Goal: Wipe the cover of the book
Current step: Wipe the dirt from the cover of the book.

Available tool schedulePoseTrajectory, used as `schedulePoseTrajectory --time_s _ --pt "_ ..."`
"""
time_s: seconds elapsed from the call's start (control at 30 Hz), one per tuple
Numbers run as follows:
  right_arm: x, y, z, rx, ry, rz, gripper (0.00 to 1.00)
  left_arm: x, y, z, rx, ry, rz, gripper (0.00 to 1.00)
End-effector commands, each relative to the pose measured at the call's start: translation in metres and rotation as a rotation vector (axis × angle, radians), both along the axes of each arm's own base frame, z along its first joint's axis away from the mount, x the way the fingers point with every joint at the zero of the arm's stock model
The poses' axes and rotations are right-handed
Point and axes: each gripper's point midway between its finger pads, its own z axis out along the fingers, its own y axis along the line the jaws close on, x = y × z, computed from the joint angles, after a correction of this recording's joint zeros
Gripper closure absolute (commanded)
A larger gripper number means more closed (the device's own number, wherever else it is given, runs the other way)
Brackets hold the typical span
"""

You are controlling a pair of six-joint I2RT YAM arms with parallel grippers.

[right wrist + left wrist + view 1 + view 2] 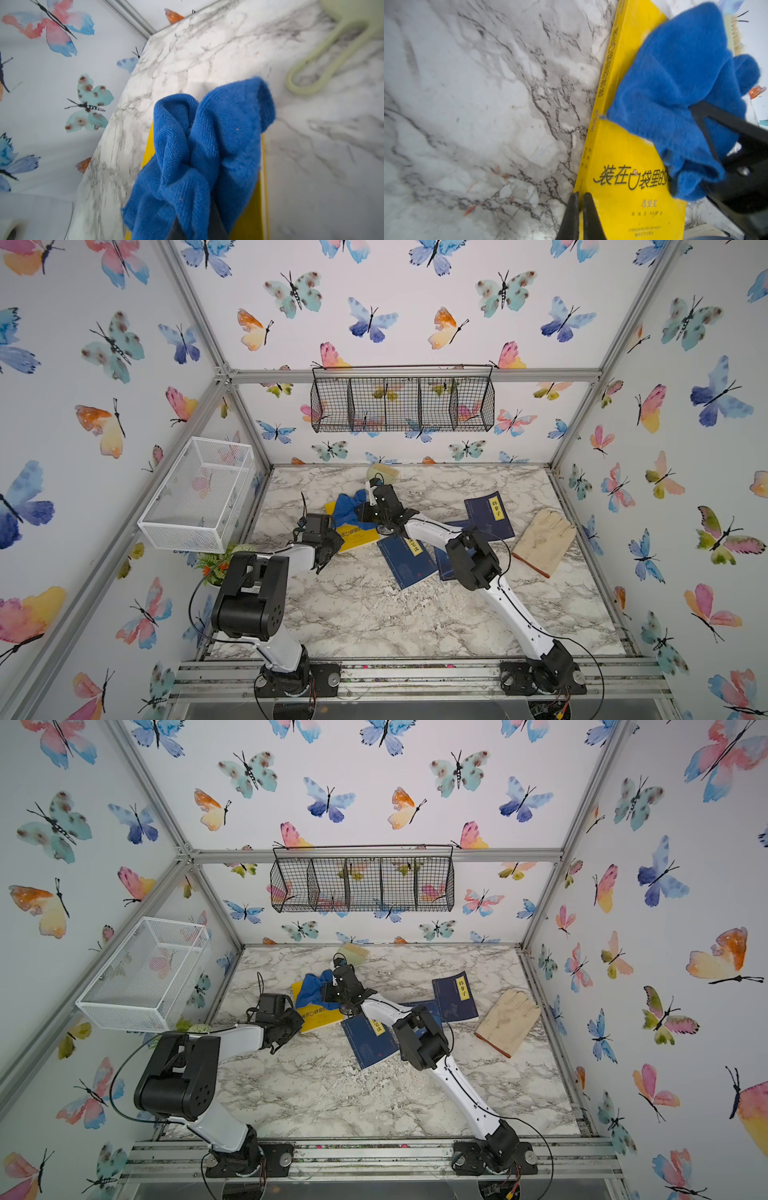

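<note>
Marble table (pixel 374 605): carries all items, seen in both top views.

Black wire basket (pixel 403 404): hangs on the back wall, above the table.

Navy books (pixel 409 568): three lie at centre and right of centre, one partly under the right arm.

Glove (pixel 544 541): pale, flat, at the right side, well apart from the work.

Yellow book (pixel 358 536): lies flat, cover up, left of centre, just beside the nearest navy book.

Blue cloth (pixel 199 145): bunched, resting on the far half of the yellow cover and hiding part of the title.

Brush (pixel 384 472): near the back edge, beyond the cloth.

Right gripper (pixel 365 512): pinched on the blue cloth, over the book.

Left gripper (pixel 580 207): fingers pressed together with nothing between them, tips at the book's near corner by the spine. Whether they touch the cover cannot be told.
</note>
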Motion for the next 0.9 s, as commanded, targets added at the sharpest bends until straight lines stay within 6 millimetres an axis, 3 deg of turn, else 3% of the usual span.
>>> schedulePoseTrajectory --time_s 0.0,0.1,0.17,0.27,0.4,0.53,0.63,0.87 --pt "-0.063 -0.03 -0.077 -0.198 0.195 0.075 0.99 -0.048 -0.006 -0.04 0.009 0.215 -0.057 0.93" --pt "-0.096 -0.028 -0.065 -0.222 0.143 0.135 0.99 -0.047 -0.006 -0.04 0.01 0.215 -0.057 0.93" --pt "-0.098 -0.026 -0.062 -0.255 0.077 0.131 0.99 -0.047 -0.006 -0.041 0.013 0.218 -0.058 0.93" --pt "-0.077 -0.018 -0.067 -0.293 0.03 0.089 0.99 -0.049 -0.006 -0.042 0.01 0.221 -0.053 0.93" --pt "-0.044 0.01 -0.081 -0.313 -0.002 0.075 0.99 -0.053 -0.006 -0.042 -0.003 0.221 -0.047 0.93" --pt "-0.04 0.021 -0.101 -0.296 0.027 0.084 0.98 -0.056 -0.006 -0.041 -0.007 0.217 -0.044 0.93" --pt "-0.057 0.009 -0.105 -0.288 0.072 0.099 0.98 -0.055 -0.005 -0.04 0.002 0.219 -0.045 0.93" --pt "-0.115 -0.038 -0.105 -0.342 0.17 0.127 0.99 -0.05 -0.006 -0.041 -0.001 0.218 -0.051 0.93"
